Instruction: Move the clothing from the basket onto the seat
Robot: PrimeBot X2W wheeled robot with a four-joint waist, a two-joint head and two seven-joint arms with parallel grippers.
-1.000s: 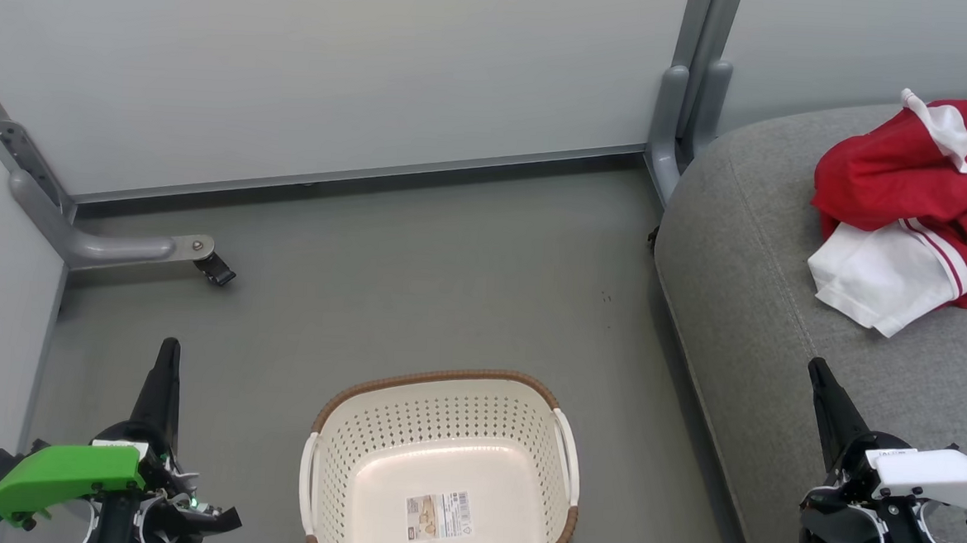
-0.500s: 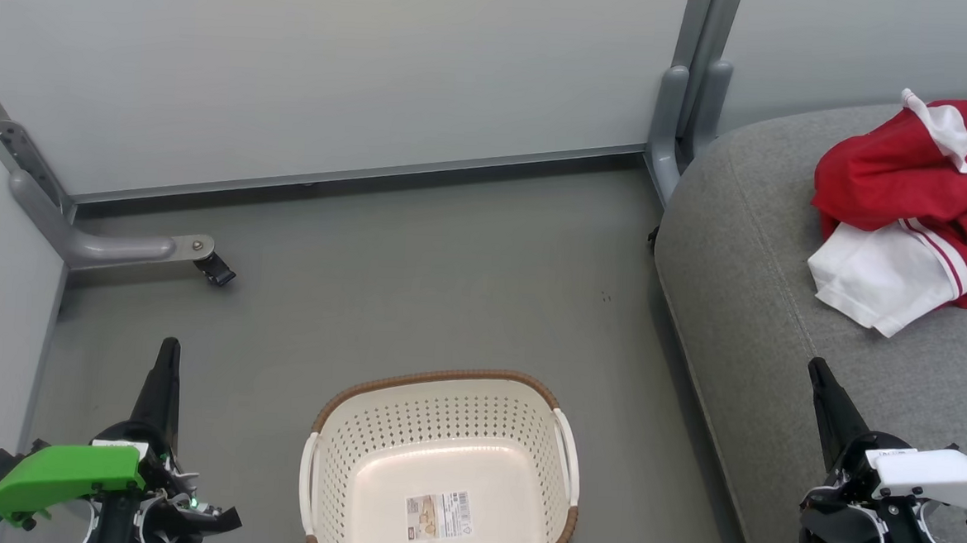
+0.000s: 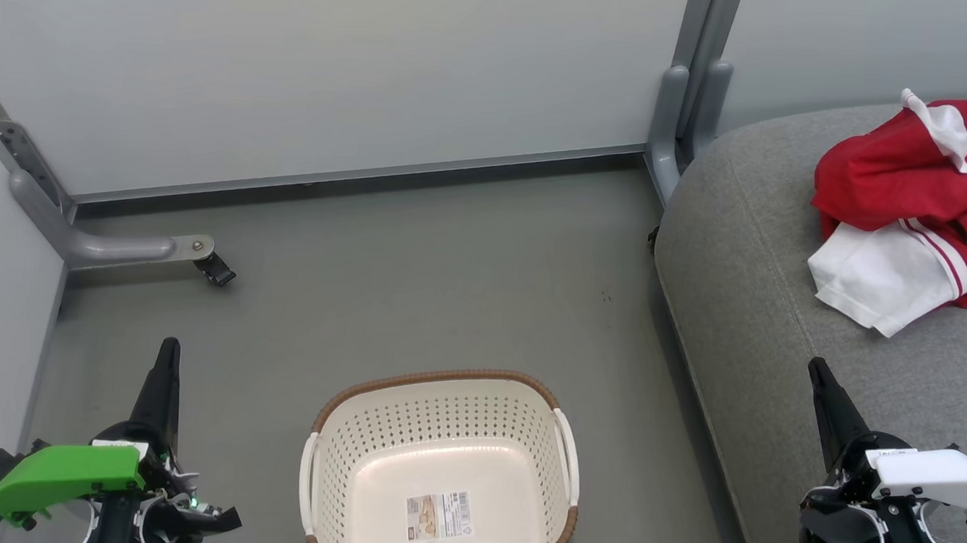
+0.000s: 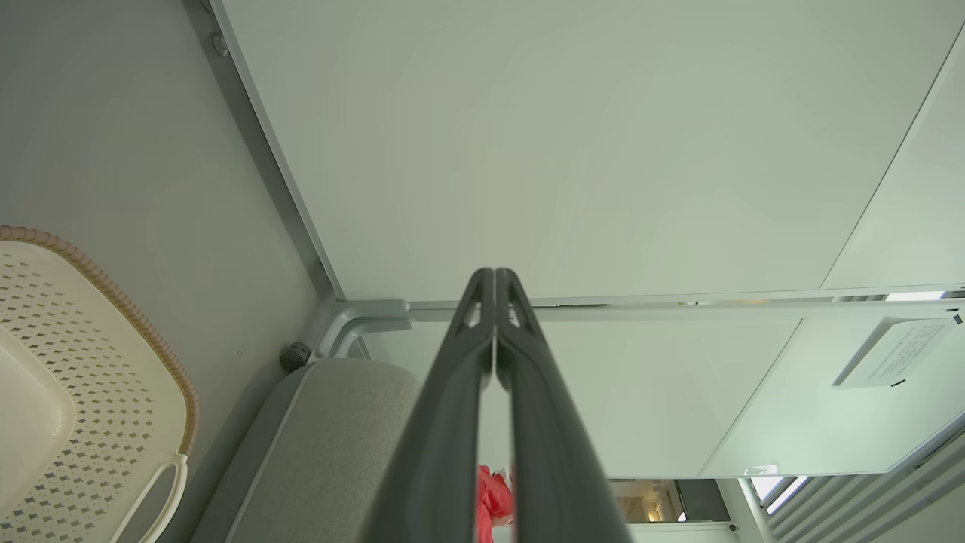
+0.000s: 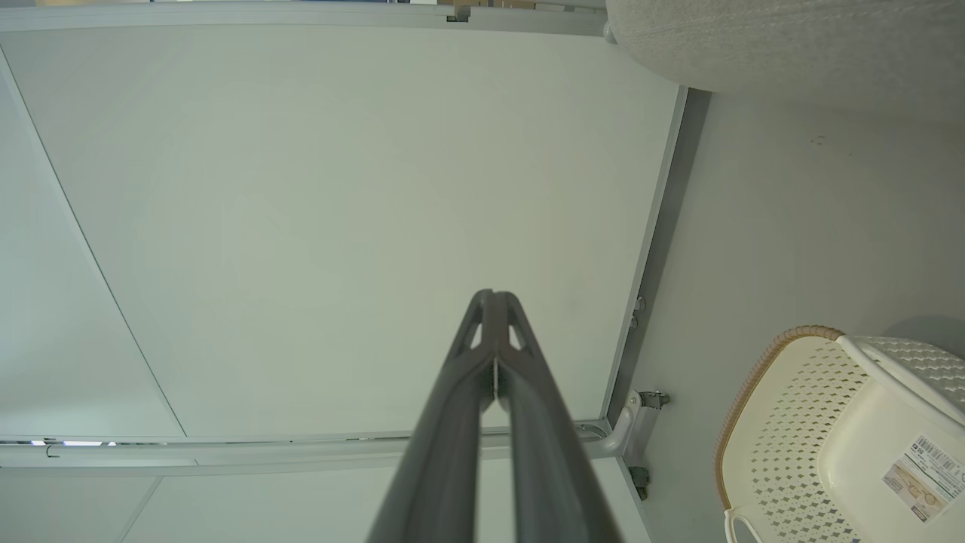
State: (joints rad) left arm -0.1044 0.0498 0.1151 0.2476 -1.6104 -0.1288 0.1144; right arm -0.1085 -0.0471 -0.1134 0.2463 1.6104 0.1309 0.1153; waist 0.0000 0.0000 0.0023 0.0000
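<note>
Left hand (image 3: 168, 348): lower left of the head view, fingers long and dark, pressed together tip to tip, pointing up, nothing held; green cover (image 3: 68, 469) on the wrist behind. Right hand (image 3: 817, 370): lower right, fingers likewise closed and empty, leaning slightly left; white cover (image 3: 932, 473) on the wrist behind
</note>
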